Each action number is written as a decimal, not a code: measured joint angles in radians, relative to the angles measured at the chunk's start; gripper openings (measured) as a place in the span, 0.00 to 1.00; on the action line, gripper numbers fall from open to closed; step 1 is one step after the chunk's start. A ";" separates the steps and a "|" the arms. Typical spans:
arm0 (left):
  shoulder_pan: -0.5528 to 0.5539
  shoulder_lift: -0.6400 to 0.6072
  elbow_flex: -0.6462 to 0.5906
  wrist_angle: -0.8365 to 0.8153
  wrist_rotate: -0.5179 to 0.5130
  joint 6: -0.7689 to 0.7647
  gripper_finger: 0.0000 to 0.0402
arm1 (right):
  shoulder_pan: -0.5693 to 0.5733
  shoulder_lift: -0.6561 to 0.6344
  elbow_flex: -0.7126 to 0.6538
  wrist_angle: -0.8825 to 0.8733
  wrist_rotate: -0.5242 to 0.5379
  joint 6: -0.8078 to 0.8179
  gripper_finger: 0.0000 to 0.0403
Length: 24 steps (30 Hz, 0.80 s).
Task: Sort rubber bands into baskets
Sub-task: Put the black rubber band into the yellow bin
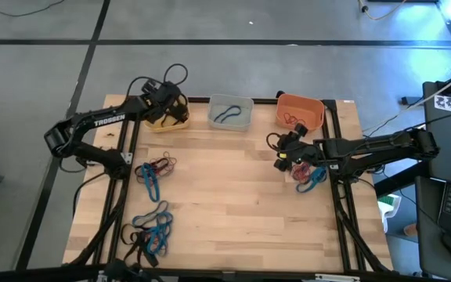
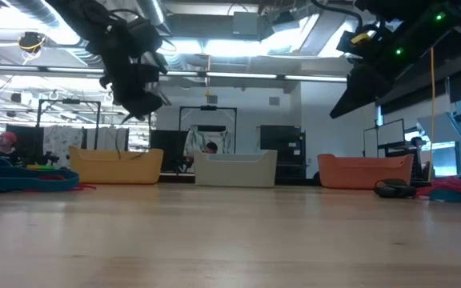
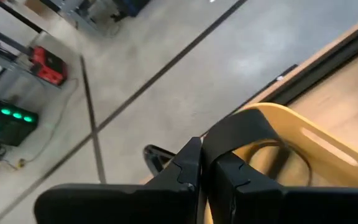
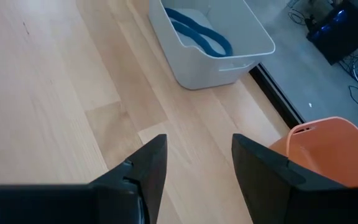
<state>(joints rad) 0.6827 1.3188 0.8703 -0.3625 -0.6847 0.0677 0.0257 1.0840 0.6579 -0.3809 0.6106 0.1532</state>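
My left gripper [image 1: 171, 108] hangs over the yellow basket [image 1: 160, 123] at the table's far left, shut on a black rubber band [image 3: 241, 127]. A thin dark loop [image 3: 284, 160] shows inside that basket. The grey basket [image 1: 213, 114] at the far middle holds a blue band [image 4: 197, 34]. The orange basket [image 1: 313, 106] at the far right holds red bands [image 1: 292, 120]. My right gripper [image 4: 197, 146] stands open above bare wood in front of the orange basket, with nothing between its fingers. My left gripper pinches the black rubber band between its two fingers [image 3: 188, 163]. One part of the band [image 3: 229, 127] arcs out from the fingertips over the yellow basket's rim, and another part [image 3: 157, 155] sticks out on the fingers' other side. The band is clear of the table.
Loose bands lie in piles on the table: one at the left [image 1: 155, 172], one at the near left [image 1: 151, 227], one at the right [image 1: 310, 174] beside my right arm. The middle of the table is bare wood. Dark rails run along both sides.
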 joint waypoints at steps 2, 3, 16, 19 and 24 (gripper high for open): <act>0.000 0.000 0.000 -0.009 0.022 -0.008 0.04 | 0.000 0.000 0.000 0.005 0.000 0.000 0.45; 0.000 0.000 0.000 -0.015 0.037 -0.010 0.05 | 0.000 0.000 0.000 0.010 0.000 0.000 0.45; -0.007 -0.003 0.042 -0.222 0.091 -0.057 0.30 | 0.000 0.000 0.000 0.014 0.000 -0.002 0.45; -0.008 -0.003 0.074 -0.317 0.145 -0.087 0.30 | 0.000 0.000 0.000 0.018 0.000 -0.003 0.45; -0.008 -0.003 0.097 -0.380 0.275 -0.119 0.31 | 0.000 0.000 0.000 0.020 0.000 -0.003 0.45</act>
<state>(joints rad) 0.6746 1.3155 0.9673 -0.7420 -0.4092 -0.0510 0.0254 1.0840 0.6582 -0.3607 0.6106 0.1504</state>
